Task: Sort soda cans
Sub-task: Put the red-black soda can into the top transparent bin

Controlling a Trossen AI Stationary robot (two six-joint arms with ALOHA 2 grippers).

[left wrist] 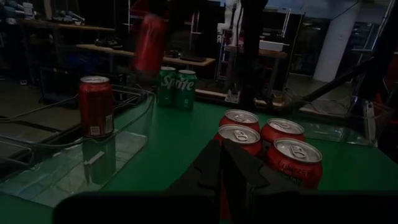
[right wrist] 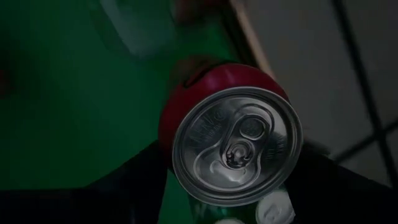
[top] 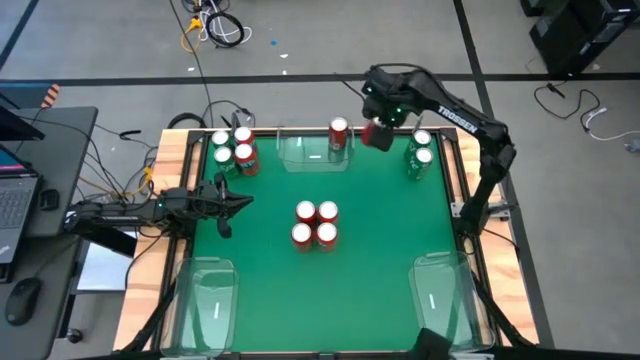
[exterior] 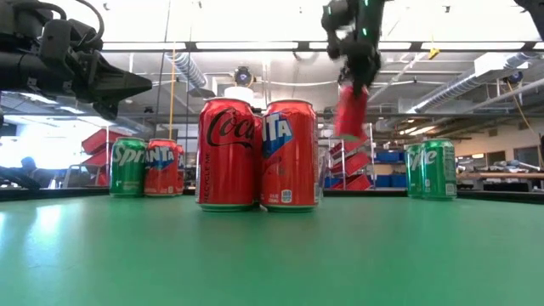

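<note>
While your right gripper [top: 379,131] hangs above the far side of the table, it has a red can [top: 378,134] pinched across its body, lifted clear of the green surface and tilted; in the right wrist view the silver top [right wrist: 236,146] faces the camera with a dark finger on either side. You're carrying it between the clear tray [top: 312,150] at the far edge, where one red can [top: 338,134] already stands, and the pair of green cans [top: 420,153] near the far right corner. My read is that this red one is headed for that tray, since it seems to be where reds are being gathered; the tilt suggests a can in transit, not one being set down.

Your left gripper [top: 240,201] waits over the table's left side with its fingers pressed together and nothing between them, pointing toward the four red cans [top: 315,223] packed in a tight square at the centre. It's probably parked there to stay out of your right arm's way.

Near the far left corner sits a mixed cluster [top: 233,150], green and red touching, unsorted. Two more clear trays [top: 212,298] sit at the near corners, holding no cans as far as I can see. Level that can before you lower it.
</note>
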